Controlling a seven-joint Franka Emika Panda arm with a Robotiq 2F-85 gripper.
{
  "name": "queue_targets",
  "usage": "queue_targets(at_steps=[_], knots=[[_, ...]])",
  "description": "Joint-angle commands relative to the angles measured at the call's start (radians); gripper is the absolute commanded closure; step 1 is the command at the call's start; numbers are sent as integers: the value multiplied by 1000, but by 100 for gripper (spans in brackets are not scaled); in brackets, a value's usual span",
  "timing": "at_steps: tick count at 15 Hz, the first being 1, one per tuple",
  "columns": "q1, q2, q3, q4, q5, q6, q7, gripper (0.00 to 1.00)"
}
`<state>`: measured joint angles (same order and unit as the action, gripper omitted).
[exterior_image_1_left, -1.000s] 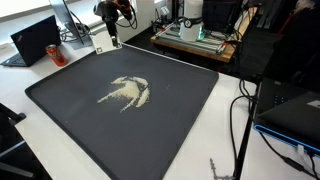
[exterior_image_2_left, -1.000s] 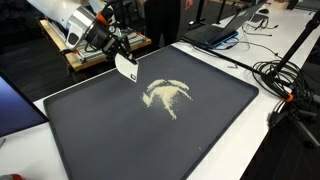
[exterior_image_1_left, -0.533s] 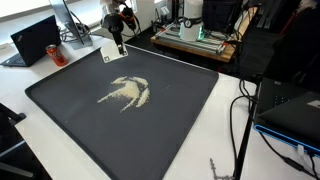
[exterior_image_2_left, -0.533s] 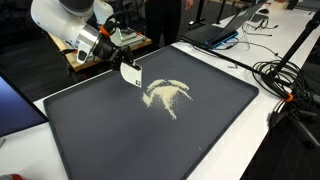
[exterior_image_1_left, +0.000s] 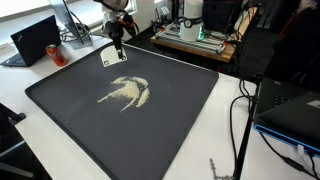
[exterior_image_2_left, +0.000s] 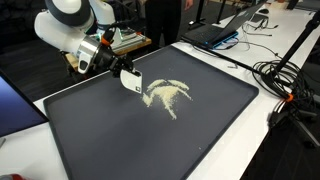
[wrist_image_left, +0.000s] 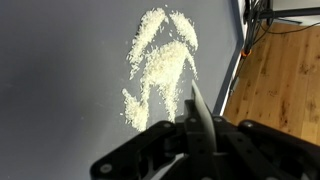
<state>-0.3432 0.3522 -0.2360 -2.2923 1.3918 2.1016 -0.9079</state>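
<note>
My gripper (exterior_image_1_left: 118, 43) is shut on a thin white flat card (exterior_image_1_left: 114, 58) and holds it above the dark mat (exterior_image_1_left: 180, 120) near its far edge; it shows in both exterior views, gripper (exterior_image_2_left: 118, 68) and card (exterior_image_2_left: 131, 81). In the wrist view the card (wrist_image_left: 198, 118) appears edge-on between the jaws (wrist_image_left: 197, 135). A pile of pale grains (exterior_image_1_left: 126, 91) lies spread on the mat, just beyond the card (exterior_image_2_left: 168, 94); in the wrist view the grains (wrist_image_left: 158, 65) lie ahead of the card's tip.
A laptop (exterior_image_1_left: 35, 40) sits on the white table beside the mat. A wooden bench with equipment (exterior_image_1_left: 200, 38) stands behind. Cables (exterior_image_1_left: 240, 110) run along the mat's side. More laptops (exterior_image_2_left: 225, 25) and cables (exterior_image_2_left: 285, 75) lie by the mat.
The arm has moved with the card, lowering it from the mat's far corner toward the grain pile. The grains have not moved.
</note>
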Motion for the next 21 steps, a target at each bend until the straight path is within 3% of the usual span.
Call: queue_targets(at_steps=[1,10,21], knots=[[24,55,-18,90,-37,14,22,99],[30,178,-6,368,-431,5,159,99],[14,269,116,664,-808,-32,183,99]])
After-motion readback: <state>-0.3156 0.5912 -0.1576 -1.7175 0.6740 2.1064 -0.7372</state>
